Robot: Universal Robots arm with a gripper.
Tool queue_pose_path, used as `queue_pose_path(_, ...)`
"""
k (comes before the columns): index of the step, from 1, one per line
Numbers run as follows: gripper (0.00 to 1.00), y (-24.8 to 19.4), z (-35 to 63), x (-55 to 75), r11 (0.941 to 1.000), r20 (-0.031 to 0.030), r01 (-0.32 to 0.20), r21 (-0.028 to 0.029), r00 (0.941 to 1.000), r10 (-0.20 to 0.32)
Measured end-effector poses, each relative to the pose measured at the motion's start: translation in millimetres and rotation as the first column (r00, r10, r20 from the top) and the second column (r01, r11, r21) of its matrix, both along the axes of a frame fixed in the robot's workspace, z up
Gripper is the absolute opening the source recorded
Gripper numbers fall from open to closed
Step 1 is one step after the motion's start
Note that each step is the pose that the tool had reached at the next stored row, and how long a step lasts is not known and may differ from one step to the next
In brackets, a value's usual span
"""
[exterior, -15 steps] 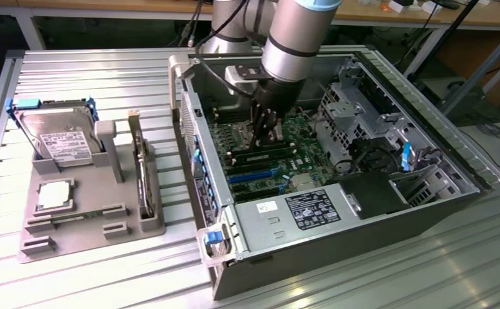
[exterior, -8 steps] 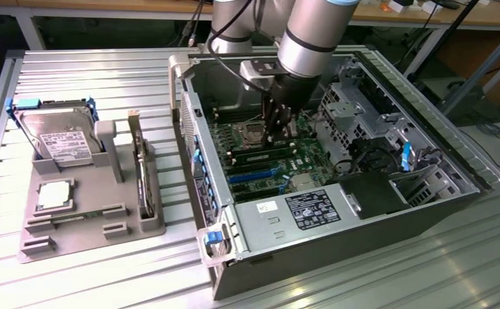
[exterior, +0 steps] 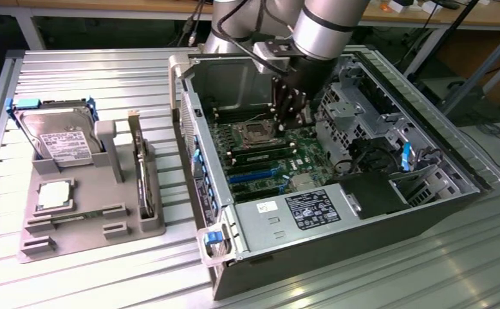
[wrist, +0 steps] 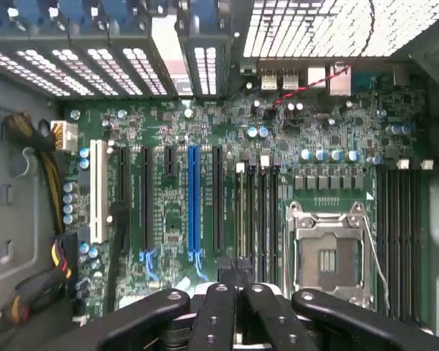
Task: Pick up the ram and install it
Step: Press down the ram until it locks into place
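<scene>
While the arm reaches down into the open computer case (exterior: 259,257), its jaws are pressed together with nothing visible between them. In the exterior view they hang just above the motherboard (exterior: 275,161), at about three o'clock from the empty processor socket (exterior: 256,133). In the wrist view the black fingers (wrist: 216,307) come to a closed tip over the green board (wrist: 168,219), close to the row of long dark memory slots (wrist: 256,212) beside the socket (wrist: 329,252).

The ram (exterior: 138,164) is apart from the jaws, inside the case. In the exterior view it sits in a memory slot beside the processor socket. On the grey holder outside the case, the silver hard drive (exterior: 61,138) with its white label sits at about ten o'clock from the upright expansion card, and the small square processor chip (exterior: 54,193) lies at about eight o'clock from it. Holder and case both rest on the ribbed metal table (exterior: 87,71).
</scene>
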State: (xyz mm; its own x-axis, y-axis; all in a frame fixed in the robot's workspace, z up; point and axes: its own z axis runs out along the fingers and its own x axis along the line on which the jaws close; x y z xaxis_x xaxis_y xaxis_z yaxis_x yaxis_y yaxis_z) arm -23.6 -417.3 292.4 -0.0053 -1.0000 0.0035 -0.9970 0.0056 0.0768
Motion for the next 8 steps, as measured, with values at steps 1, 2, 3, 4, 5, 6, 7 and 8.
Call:
queue_pose_path(1,0.1,0.0,-0.1,9.8,1.0,0.0075,0.0,0.0003,1.0,0.0)
queue_pose_path(2,0.1,-0.3,0.2,18.2,1.0,0.0076,0.0,0.0001,1.0,0.0)
queue_pose_path(3,0.1,-0.3,0.3,28.3,1.0,0.0075,0.0,-0.0001,1.0,0.0)
queue_pose_path(4,0.1,-0.7,0.7,40.0,1.0,0.0076,0.0,0.0,1.0,0.0)
queue_pose_path(5,0.1,-0.9,2.7,51.3,1.0,0.0076,0.0,0.0001,1.0,0.0)
queue_pose_path(6,0.1,-0.9,9.8,54.0,1.0,0.0075,0.0,0.0001,1.0,0.0)
queue_pose_path(7,0.1,-0.9,18.1,55.7,1.0,0.0071,0.0,-0.0001,1.0,0.0)
queue_pose_path(8,0.1,-0.7,30.6,56.0,1.0,0.0071,0.001,-0.0029,1.0,-0.001)
